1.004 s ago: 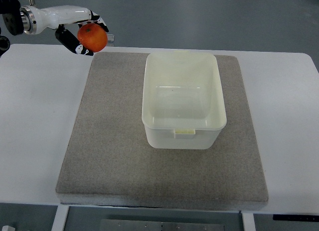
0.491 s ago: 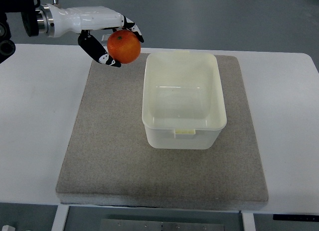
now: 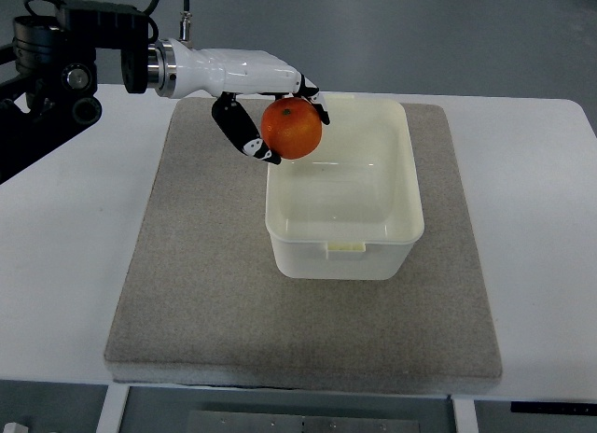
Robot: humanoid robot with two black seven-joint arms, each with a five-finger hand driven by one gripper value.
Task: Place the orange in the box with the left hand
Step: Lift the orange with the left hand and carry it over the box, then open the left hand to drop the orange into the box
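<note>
The round, glossy orange fruit (image 3: pixel 291 128), with a small dark stem dimple on its upper face, is held in the air above the far left corner of the box, overlapping the box's left rim as seen from above. The left hand (image 3: pixel 270 111), white-shelled with black joints, is closed around it: its fingers (image 3: pixel 311 95) curl over the far side of the fruit, while the thumb (image 3: pixel 244 134) reaches under the near left side, so the orange is pinched between them. The white forearm runs from the hand toward the upper left, where it joins a silver ring and a black arm segment with cables. Below the fruit stands the pale cream, translucent plastic rectangular box (image 3: pixel 410 230), open at the top, with rounded corners and a small latch tab in the middle of its near rim; its inside holds nothing. The box stands on the far middle of a grey, felt-like square mat (image 3: pixel 205 293), which lies flat on a white table (image 3: pixel 65 246). Beyond the table's far edge a grey-blue floor shows. The right arm does not appear in the top view.
</note>
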